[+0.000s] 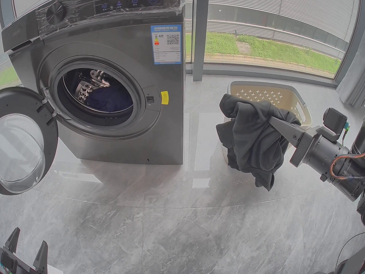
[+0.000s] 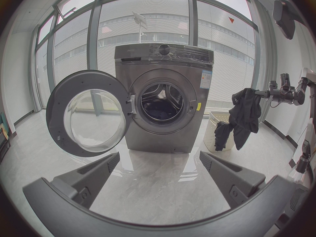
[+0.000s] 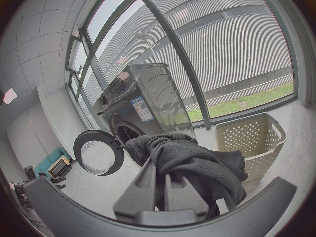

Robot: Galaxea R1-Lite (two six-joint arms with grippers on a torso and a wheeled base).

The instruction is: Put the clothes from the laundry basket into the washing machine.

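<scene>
Dark grey garment (image 1: 253, 141), hanging in loose folds from my right gripper (image 1: 272, 120), whose jaws are clenched on the cloth's upper part. The garment hangs in the air in front of the laundry basket (image 1: 294, 96), its lowest folds above the floor (image 1: 171, 225). A further dark fold (image 1: 225, 132) lies over the basket's near wall; I cannot tell whether it is a separate piece or part of the held one. The cream, perforated basket stands at the floor's far edge, below the window (image 1: 273, 27) and near the right flank of the washing machine (image 1: 125, 39). The machine's round door (image 1: 23, 141) stands wide open to its left, and dark blue cloth (image 1: 110, 97) lies inside the drum. My left gripper (image 1: 29, 238) sits low at the floor's near left corner, well apart from machine and basket, released, its jaws spread.
</scene>
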